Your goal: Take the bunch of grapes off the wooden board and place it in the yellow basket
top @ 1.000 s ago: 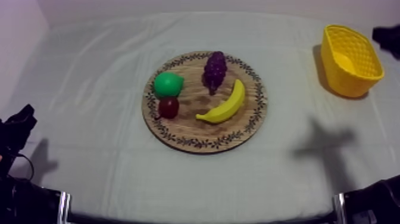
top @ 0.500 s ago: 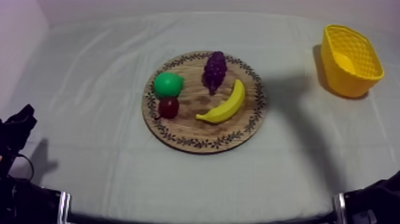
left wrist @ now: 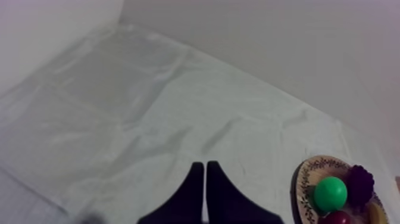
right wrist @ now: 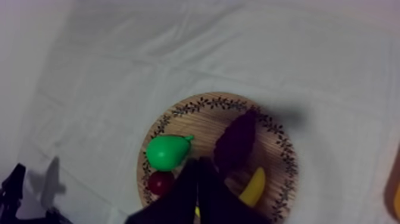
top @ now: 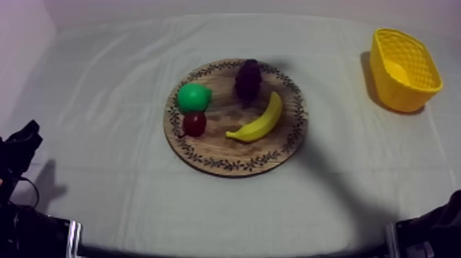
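Note:
The purple bunch of grapes (top: 247, 79) lies at the far side of the round wooden board (top: 235, 161), darkened by a shadow. In the right wrist view my right gripper (right wrist: 198, 168) hangs high above the board (right wrist: 202, 102), its fingers together as a narrow wedge, close beside the grapes (right wrist: 236, 140). The yellow basket (top: 405, 68) stands at the far right of the table. My left gripper (top: 22, 144) rests low at the left, far from the board; its fingers (left wrist: 196, 179) lie together over bare cloth.
A green pear (top: 194, 97), a small red fruit (top: 195, 123) and a banana (top: 261, 120) share the board with the grapes. Open cloth lies between board and basket. A dark part of the right arm (top: 439, 230) sits at the lower right edge.
The right arm's shadow has swept left from the cloth near the basket onto the board and now covers the grapes. The fruit and the left arm have not moved.

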You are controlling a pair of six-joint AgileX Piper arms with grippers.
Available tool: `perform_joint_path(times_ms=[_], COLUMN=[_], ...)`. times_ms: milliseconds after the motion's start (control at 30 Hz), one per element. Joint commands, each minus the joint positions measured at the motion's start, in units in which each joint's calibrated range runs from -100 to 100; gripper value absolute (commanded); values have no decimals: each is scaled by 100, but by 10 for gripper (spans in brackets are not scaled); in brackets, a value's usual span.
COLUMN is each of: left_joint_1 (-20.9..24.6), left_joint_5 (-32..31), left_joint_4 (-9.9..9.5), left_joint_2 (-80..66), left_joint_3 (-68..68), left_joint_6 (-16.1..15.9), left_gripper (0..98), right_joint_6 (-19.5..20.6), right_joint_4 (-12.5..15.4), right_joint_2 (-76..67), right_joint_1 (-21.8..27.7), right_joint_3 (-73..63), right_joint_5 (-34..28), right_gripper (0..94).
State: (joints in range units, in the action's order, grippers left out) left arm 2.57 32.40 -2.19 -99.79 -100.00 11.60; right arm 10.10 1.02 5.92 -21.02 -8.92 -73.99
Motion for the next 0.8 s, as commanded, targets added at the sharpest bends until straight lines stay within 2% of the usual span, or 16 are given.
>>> perform_joint_path(times_ms=[0,267,300,467,533,633,767], left_joint_1=[0,0,0,0,0,0,0], left_joint_5=[2,2,2,2,2,2,2], left_joint_4=[-3,-3,-3,-3,-3,-3,-3], left_joint_2=[5,5,5,5,5,5,5], left_joint_3=[0,0,0,0,0,0,0], left_joint_6=[-2,0,0,-4,-4,-4,-4], left_gripper=[1,1,1,1,1,1,1], right_joint_6=[151,280,281,288,303,368,478], right_joint_4=[-28,-136,-137,-100,-63,-51,-104], right_joint_2=[527,1340,1389,1501,1530,1590,1761], right_joint_1=[-3,-4,-1,14,33,41,7], right_joint_3=[-46,-244,-252,-138,-65,71,282], right_joint_5=[50,238,262,383,440,557,821], right_gripper=[19,84,130,581,690,760,775])
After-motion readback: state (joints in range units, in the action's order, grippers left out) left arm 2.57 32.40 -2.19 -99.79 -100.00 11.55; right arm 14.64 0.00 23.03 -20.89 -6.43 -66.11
